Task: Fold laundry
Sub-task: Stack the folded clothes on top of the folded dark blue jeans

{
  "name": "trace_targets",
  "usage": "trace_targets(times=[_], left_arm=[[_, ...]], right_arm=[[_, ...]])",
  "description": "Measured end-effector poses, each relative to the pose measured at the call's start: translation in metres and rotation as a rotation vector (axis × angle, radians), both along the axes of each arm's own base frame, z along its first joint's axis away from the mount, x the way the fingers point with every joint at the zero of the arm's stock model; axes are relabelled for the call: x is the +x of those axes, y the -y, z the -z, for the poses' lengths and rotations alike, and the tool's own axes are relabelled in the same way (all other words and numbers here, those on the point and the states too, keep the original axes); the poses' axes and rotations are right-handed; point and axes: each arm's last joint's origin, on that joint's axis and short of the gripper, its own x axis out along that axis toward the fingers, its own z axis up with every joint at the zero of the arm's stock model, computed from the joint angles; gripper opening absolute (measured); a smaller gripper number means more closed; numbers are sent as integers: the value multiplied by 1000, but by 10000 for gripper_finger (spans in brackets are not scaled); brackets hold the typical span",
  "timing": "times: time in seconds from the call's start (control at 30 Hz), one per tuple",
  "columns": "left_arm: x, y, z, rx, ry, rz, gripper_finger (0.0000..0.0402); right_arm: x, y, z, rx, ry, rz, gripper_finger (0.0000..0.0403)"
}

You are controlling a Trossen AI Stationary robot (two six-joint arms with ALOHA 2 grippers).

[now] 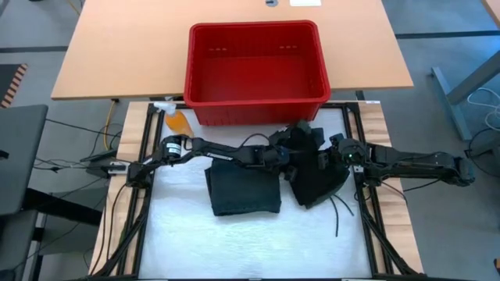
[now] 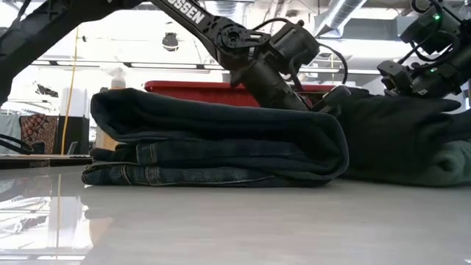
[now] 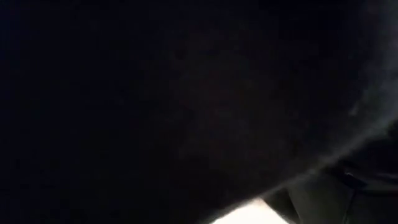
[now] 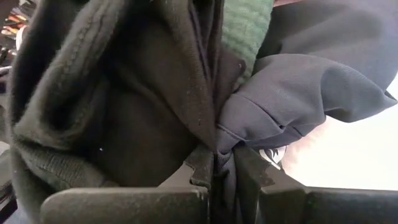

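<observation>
Several garments share our tabletop (image 1: pixel 180 234): folded jeans (image 1: pixel 244 190) and a black heap (image 1: pixel 316 176) beside them. Our right gripper (image 4: pixel 224 171) pinches the heap's cloth; our left gripper (image 1: pixel 291 156), spread wide, is buried in it. Next we likely spread it flat.

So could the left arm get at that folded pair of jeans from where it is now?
Probably yes. The folded jeans lie flat right beside the left pincer, with nothing on top of them. That pincer is open, down in the dark clothes pile, which the right pincer grips.
</observation>
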Motion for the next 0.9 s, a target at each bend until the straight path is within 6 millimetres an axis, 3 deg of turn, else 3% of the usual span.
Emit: trace_targets(times=[0.2, 0.43, 0.67, 0.9], left_arm=[[3, -5, 7, 24, 16, -72, 293], [5, -17, -1, 62, 46, -81, 293], [8, -16, -14, 110, 67, -42, 293], [5, -13, -12, 46, 61, -5, 293]], right_arm=[[-2, -2, 4, 46, -35, 25, 55], [0, -4, 10, 140, -75, -28, 55], [0, -6, 11, 176, -87, -86, 55], [-4, -8, 16, 216, -145, -116, 55]])
